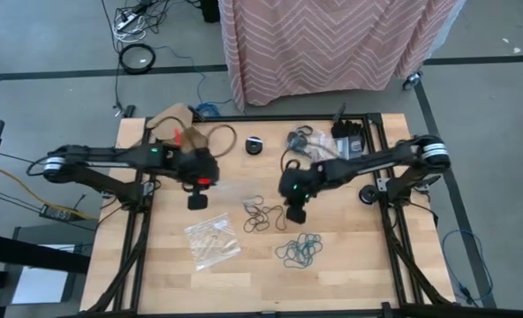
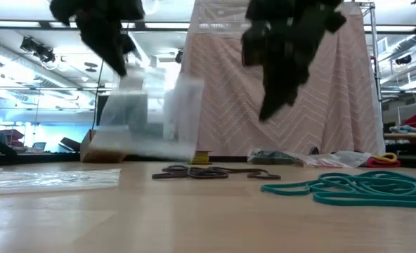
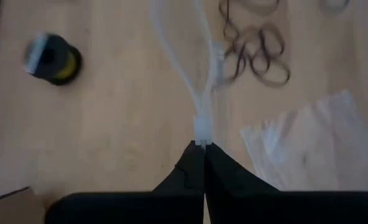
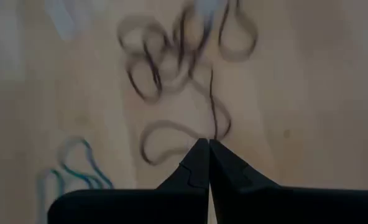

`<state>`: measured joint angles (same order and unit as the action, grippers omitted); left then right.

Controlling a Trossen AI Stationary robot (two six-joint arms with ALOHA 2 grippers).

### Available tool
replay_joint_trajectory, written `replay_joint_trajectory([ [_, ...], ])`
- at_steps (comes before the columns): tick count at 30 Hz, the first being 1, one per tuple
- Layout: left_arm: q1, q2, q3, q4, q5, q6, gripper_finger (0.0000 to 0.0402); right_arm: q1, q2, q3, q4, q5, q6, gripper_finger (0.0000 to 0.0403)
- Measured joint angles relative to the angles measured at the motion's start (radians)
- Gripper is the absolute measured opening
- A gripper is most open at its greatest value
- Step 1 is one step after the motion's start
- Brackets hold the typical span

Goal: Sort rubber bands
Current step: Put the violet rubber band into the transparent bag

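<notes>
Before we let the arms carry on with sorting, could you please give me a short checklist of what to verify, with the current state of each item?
1. Left gripper holds the clear crinkly plastic bag: ok, jaws shut on its edge.
2. Bag mouth open for loading: cannot tell.
3. Right gripper is empty: ok, jaws shut above the table with nothing between them.
4. Teal rubber bands lie apart from the brown pile: ok.
5. Second clear bag flat on the wooden table, out of the way: ok.
</notes>
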<state>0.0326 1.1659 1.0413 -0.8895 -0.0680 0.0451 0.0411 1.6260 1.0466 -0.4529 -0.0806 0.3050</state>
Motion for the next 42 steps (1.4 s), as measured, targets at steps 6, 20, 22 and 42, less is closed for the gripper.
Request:
replay_joint_trajectory([
  [6,0.0,-0.126,0.002,-0.002,-0.052,-0.074,0.0,0.024,0.14,-0.004,0.091,0.095,-0.051,0.0003],
  [20,0.0,-0.144,0.001,-0.045,-0.065,-0.086,0.0,-0.015,0.221,-0.004,0.247,-0.027,-0.194,0.0157],
  [22,0.0,-0.146,0.001,-0.046,-0.065,-0.082,0.0,-0.021,0.221,-0.004,0.25,-0.013,-0.2,0.0178],
  [42,0.0,-0.146,0.001,-0.048,-0.075,-0.078,0.0,-0.023,0.245,-0.036,0.152,0.174,-0.1,0.0192],
])
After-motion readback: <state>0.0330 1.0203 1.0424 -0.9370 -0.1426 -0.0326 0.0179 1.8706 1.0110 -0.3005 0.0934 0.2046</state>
